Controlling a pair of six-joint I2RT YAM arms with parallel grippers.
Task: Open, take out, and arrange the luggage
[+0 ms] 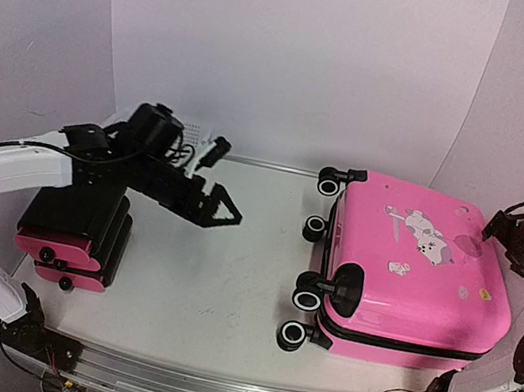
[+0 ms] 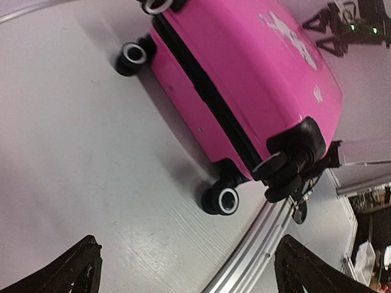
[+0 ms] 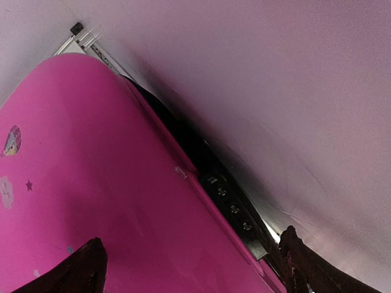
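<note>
The luggage (image 1: 419,285) lies flat and zipped shut on the right half of the counter (image 1: 215,289), glossy pink shell up. Its four black wheels (image 1: 293,335) point toward the middle of the counter. A black zipper trim (image 2: 208,97) runs round its side.

On top sits a cartoon sticker (image 1: 425,233) of a white animal, with a few smaller stickers nearer the right edge. Any print on them is too small for me to read.

My left jaws stand wide apart and hold nothing. They hang above the bare counter left of centre, pointed at the wheels, with both fingertips (image 2: 73,268) showing at the bottom corners of the left wrist view.

My right jaws are also spread wide and empty. They hover over the far right corner of the shell, the fingertips (image 3: 79,268) apart and not touching it.

Under my left arm (image 1: 3,166), at the left edge of the counter, rests a smaller pink-and-black case (image 1: 66,243), well apart from the big one.
</note>
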